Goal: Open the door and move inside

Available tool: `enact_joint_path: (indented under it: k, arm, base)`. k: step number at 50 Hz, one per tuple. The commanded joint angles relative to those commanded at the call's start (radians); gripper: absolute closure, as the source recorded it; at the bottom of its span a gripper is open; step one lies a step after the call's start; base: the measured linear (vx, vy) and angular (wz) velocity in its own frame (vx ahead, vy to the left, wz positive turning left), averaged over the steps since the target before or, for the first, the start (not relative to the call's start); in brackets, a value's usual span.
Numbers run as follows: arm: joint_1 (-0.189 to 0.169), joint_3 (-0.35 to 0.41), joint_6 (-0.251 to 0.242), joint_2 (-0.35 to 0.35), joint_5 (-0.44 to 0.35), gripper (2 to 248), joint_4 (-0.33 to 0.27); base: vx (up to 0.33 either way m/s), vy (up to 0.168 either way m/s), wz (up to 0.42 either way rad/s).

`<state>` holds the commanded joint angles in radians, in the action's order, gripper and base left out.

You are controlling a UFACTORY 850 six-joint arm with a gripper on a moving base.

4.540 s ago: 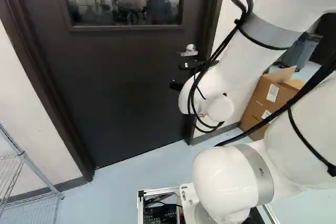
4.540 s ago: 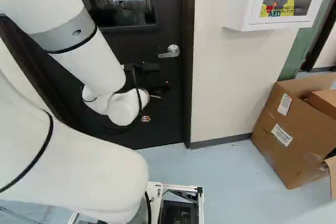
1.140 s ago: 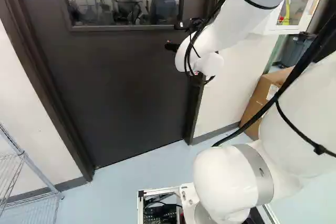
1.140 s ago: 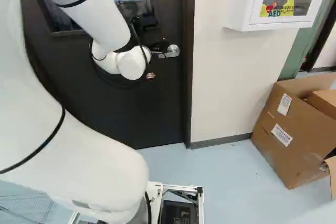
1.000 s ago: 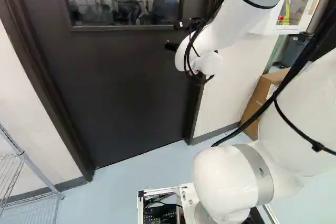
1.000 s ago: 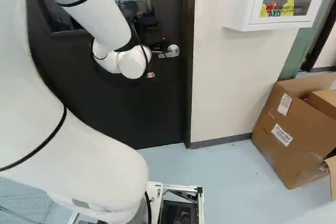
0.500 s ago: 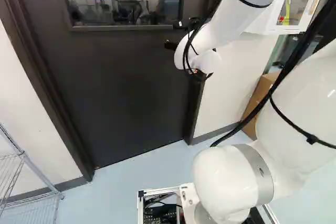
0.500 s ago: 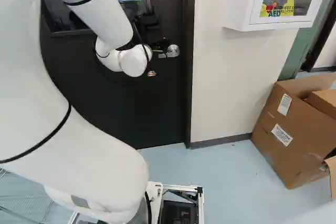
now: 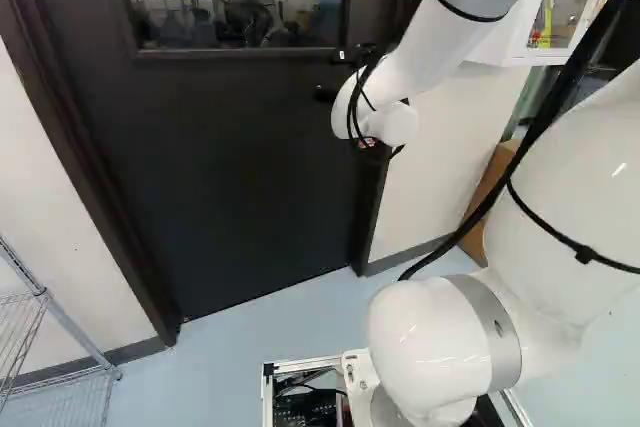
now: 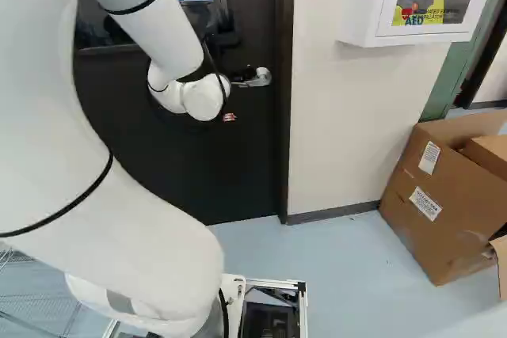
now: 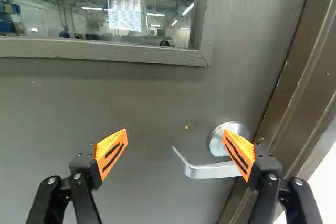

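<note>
- Gripper (image 9: 326, 94): it is standing wide, with its two orange-padded fingers spreading well apart and holding nothing.
- Door handle (image 11: 205, 171): in the wrist view, its lever is reaching across between the fingers, the free end lying in the gap. One finger is overlapping the round plate; I cannot tell whether it is touching. In the right base view, the handle is showing at upper middle.
- Arm (image 10: 166, 41): it is reaching down toward the handle from the upper left of the right base view.
- Door (image 9: 230, 177): it is sitting closed within its dark frame (image 9: 80, 167), filling the upper left and middle of the left base view.
- Window (image 9: 180, 37): it is occupying the upper part of the door and reflecting ceiling lights.
- White cabinet (image 10: 372, 36): it is hanging on the wall (image 10: 356, 116), upper right of the right base view.
- Cardboard box (image 10: 420, 203): it is standing on the floor (image 10: 348, 259) at that view's right side.
- Wire shelf (image 9: 40, 294): it is standing at the lower left of the left base view.
</note>
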<state>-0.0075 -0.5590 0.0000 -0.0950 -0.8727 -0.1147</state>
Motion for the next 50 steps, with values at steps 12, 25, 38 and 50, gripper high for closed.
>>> enact_joint_path:
  k: [12,25,38,50]
  arm:
    - [0.000,-0.003,0.000,0.031,0.000,3,0.000]
    - [0.000,-0.010,0.000,0.069,0.000,3,0.000]
    - [0.000,-0.009,0.000,0.098,0.000,3,0.000]
    - [0.000,-0.005,0.000,0.122,0.000,3,0.000]
  base:
    - [0.000,0.000,0.000]
    - [0.000,0.000,0.000]
    - [0.000,0.000,0.000]
    - [0.000,0.000,0.000]
